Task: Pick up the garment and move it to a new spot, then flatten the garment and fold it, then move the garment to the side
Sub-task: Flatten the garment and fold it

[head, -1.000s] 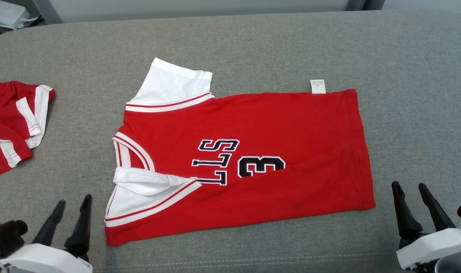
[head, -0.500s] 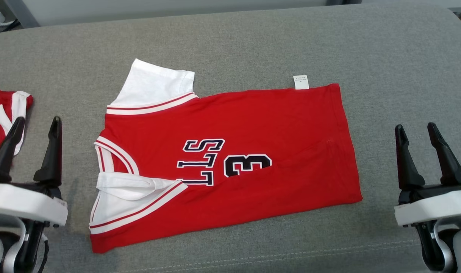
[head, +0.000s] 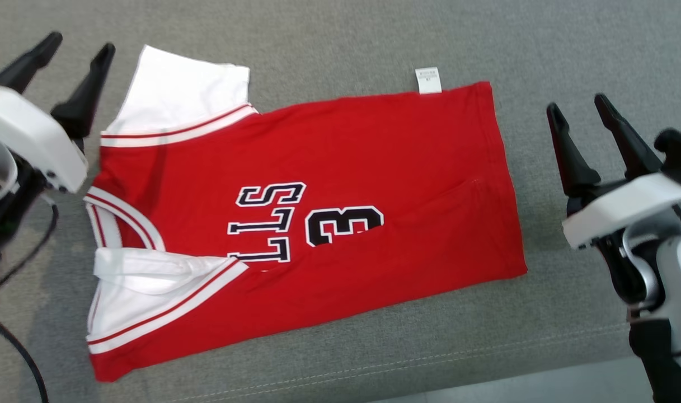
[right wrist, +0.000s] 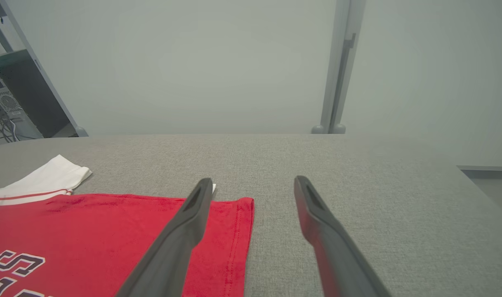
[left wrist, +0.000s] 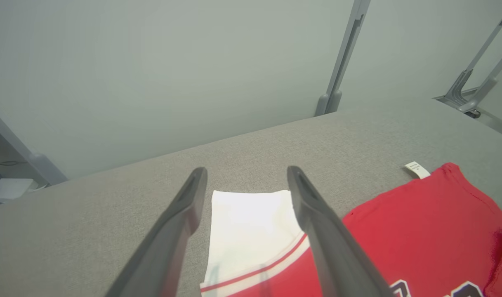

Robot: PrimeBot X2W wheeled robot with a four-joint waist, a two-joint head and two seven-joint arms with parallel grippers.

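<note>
**Two far corners to pinch: shirt (head: 340, 168) half-folded**

It lies flat by the pad's (head: 541, 33) near edge, near long side turned over, cutting the "3". L gripper (head: 81, 42) hangs, fingers spread, at far white sleeve (head: 178, 92). R gripper (head: 576, 102), spread and empty, is by far hem corner (head: 485, 87) near tag (head: 428, 80). Prob. next: pinch both corners level, lift together, keep cloth taut.

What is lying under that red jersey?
The grey cushioned surface shows all round the red jersey, so it lies on that. A white sleeve pokes out at its far edge. Anything beneath the cloth is covered.
</note>
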